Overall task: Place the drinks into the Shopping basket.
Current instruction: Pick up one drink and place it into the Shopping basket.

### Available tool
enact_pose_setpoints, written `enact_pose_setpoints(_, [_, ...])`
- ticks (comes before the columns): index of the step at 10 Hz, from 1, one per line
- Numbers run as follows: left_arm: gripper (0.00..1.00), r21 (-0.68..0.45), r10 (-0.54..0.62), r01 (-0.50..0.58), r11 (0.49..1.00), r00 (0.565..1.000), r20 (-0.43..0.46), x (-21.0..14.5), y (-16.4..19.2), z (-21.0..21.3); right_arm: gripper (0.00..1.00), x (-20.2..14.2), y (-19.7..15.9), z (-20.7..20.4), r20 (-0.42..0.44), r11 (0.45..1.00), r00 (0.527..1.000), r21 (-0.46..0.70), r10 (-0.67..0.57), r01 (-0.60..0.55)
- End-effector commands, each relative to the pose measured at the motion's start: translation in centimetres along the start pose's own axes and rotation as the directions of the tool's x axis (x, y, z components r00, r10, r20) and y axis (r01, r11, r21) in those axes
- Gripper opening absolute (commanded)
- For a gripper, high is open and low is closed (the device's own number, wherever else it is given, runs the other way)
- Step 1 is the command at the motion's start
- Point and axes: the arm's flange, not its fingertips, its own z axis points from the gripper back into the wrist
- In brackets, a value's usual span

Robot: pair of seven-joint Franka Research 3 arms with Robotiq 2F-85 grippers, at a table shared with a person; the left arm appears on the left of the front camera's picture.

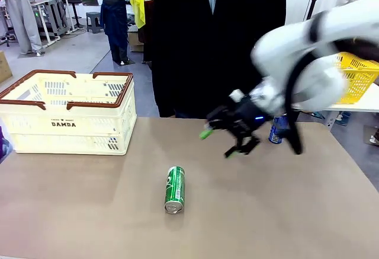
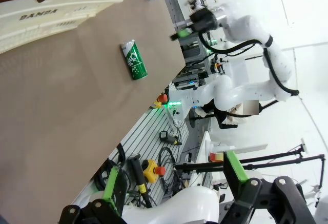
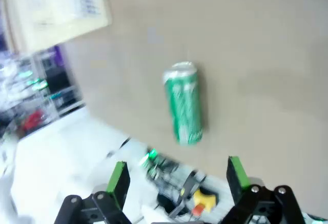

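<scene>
On the brown surface [image 1: 89, 211], centre front: green can [image 1: 174, 189], lying on its side, silver end toward me, well apart from the basket [image 1: 71, 122] at far left. Blue can [image 1: 276, 130]: appears upright at far right, partly behind the right arm. Right end effector [image 1: 220, 143]: wide open, empty, hovers above and beyond the green can. Left end effector [image 2: 171, 183]: open, empty, well clear of both cans. I would set the right pads across the green can's body at mid-length, go low, and close gently so it cannot roll.
</scene>
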Motion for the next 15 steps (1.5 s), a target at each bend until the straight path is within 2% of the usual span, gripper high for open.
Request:
enact_pose_setpoints(1, [1.0, -0.011, 0.007, -0.007, 1.0, 1.0, 0.006, 0.0, -0.5, 0.0, 1.0, -2.7, -10.8, 8.7, -0.135, 0.954, 0.988, 0.3, 0.071, -0.028])
enact_pose_setpoints(2, [1.0, -0.011, 0.007, -0.007, 1.0, 1.0, 0.006, 0.0, -0.5, 0.0, 1.0, -3.3, -14.1, 11.8, -0.122, 0.886, 0.984, 0.461, 0.126, -0.056])
enact_pose_setpoints(4, [1.0, -0.011, 0.007, -0.007, 1.0, 1.0, 0.006, 0.0, -0.5, 0.0, 1.0, -3.6, -20.1, 15.5, 0.008, 0.776, 0.995, 0.625, 0.101, -0.084])
enact_pose_setpoints(5, [1.0, -0.011, 0.007, -0.007, 1.0, 1.0, 0.006, 0.0, -0.5, 0.0, 1.0, -3.8, -22.9, 16.4, 0.087, 0.718, 0.996, 0.691, 0.032, -0.083])
enact_pose_setpoints(6, [1.0, -0.011, 0.007, -0.007, 1.0, 1.0, 0.006, 0.0, -0.5, 0.0, 1.0, -4.1, -24.7, 16.5, 0.171, 0.692, 0.985, 0.715, -0.037, -0.098])
enact_pose_setpoints(7, [1.0, -0.011, 0.007, -0.007, 1.0, 1.0, 0.006, 0.0, -0.5, 0.0, 1.0, -4.5, -25.6, 15.7, 0.234, 0.702, 0.971, 0.7, -0.054, -0.13])
enact_pose_setpoints(8, [1.0, -0.011, 0.007, -0.007, 1.0, 1.0, 0.006, 0.0, -0.5, 0.0, 1.0, -4.7, -25.0, 14.3, 0.31, 0.763, 0.933, 0.643, -0.183, -0.064])
enact_pose_setpoints(9, [1.0, -0.011, 0.007, -0.007, 1.0, 1.0, 0.006, 0.0, -0.5, 0.0, 1.0, -5.5, -26.7, 17.2, 0.154, 0.702, 0.986, 0.708, -0.058, -0.07])
enact_pose_setpoints(13, [1.0, 0.0, 0.0, 0.0, 1.0, 1.0, 0.001, 0.0, 0.0, 0.0, 1.0, -5.5, -26.7, 17.2, 0.154, 0.702, 0.986, 0.708, -0.058, -0.07])
enact_pose_setpoints(14, [1.0, -0.13, 0.021, -0.021, 0.991, 1.0, -0.002, 1.2, -3.4, 0.8, 1.0, -5.5, -26.7, 17.2, 0.154, 0.702, 0.986, 0.708, -0.058, -0.07])
enact_pose_setpoints(15, [1.0, -0.065, 0.116, -0.125, 0.99, 0.985, -0.124, 2.6, -7.4, -3.3, 1.0, -5.5, -26.7, 17.2, 0.154, 0.702, 0.986, 0.708, -0.058, -0.07])
